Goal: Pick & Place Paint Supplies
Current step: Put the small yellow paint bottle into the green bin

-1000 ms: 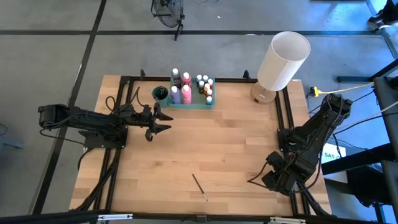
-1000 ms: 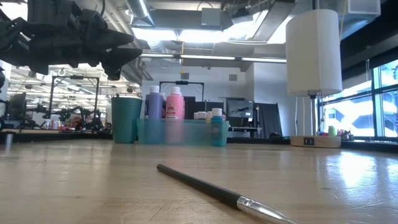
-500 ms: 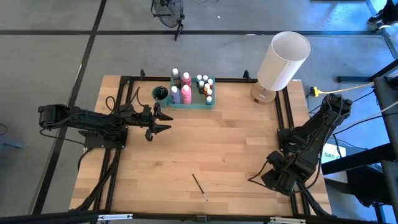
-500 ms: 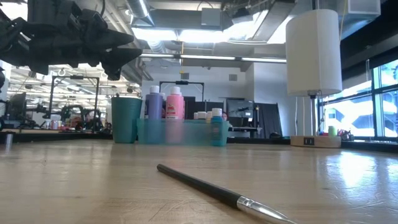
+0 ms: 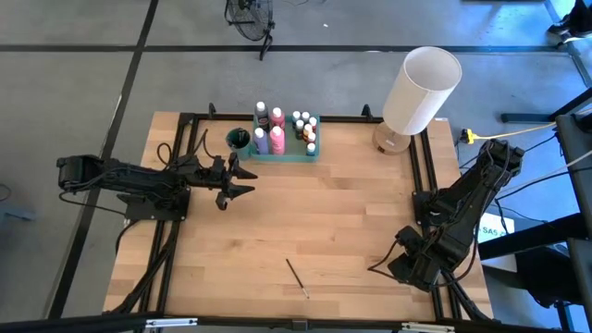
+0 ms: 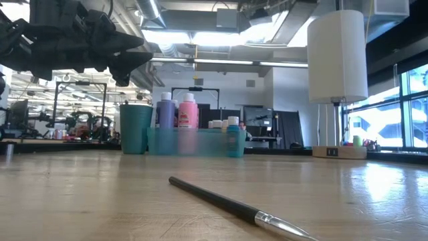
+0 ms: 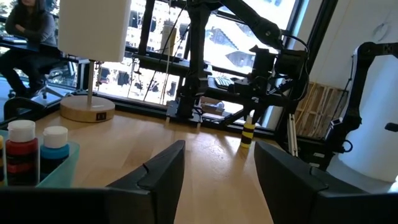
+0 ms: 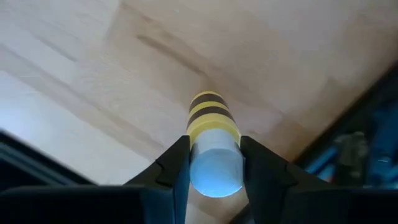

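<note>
A yellow paint bottle (image 8: 211, 134) with dark stripes and a white cap stands near the table's near right corner, and my right gripper (image 8: 214, 163) is shut on it. The left wrist view shows the same bottle (image 7: 248, 132) far off. A thin dark paintbrush (image 5: 296, 277) lies flat on the wood near the front edge. Several paint bottles (image 5: 277, 139) stand in a translucent green tray (image 5: 288, 154) at the far edge. My left gripper (image 5: 248, 181) hovers open just in front of the tray, pointing level, nothing between its fingers. My right gripper pinches the bottle's top, at the white cap (image 8: 215, 175), between its two fingers (image 8: 175, 167). The fingers come from above, pointing down. The bottle stays upright, and in the left wrist view its foot (image 7: 247, 145) appears to rest on the wood.
A big white lamp (image 5: 421, 88) stands at the far right corner. A dark green cup (image 5: 238, 140) sits left of the tray. Black frame rails (image 5: 421, 176) run along the table's sides. Bare wood lies across the table's middle (image 5: 314, 213).
</note>
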Available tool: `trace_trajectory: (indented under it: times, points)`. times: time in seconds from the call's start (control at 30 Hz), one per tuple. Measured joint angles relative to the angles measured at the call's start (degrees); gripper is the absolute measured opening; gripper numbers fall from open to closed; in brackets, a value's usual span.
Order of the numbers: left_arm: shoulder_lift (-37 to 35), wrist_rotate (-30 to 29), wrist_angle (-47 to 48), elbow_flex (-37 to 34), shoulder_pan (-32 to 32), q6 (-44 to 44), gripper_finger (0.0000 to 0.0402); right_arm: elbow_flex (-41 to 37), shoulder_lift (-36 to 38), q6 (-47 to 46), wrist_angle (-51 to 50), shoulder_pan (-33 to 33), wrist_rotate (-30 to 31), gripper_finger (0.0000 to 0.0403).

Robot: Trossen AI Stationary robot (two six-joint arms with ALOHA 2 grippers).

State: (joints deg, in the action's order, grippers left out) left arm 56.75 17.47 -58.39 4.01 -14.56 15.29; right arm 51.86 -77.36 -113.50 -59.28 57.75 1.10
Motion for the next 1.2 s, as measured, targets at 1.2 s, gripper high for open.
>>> trace_trajectory:
  times: [1.2]
  points:
    - [0.0, 0.2, 3.4, 0.0, 0.0, -1.0, 0.0188, 23.0, 0.0, 55.8, 4.9, -25.8, 13.3, 0.0120]
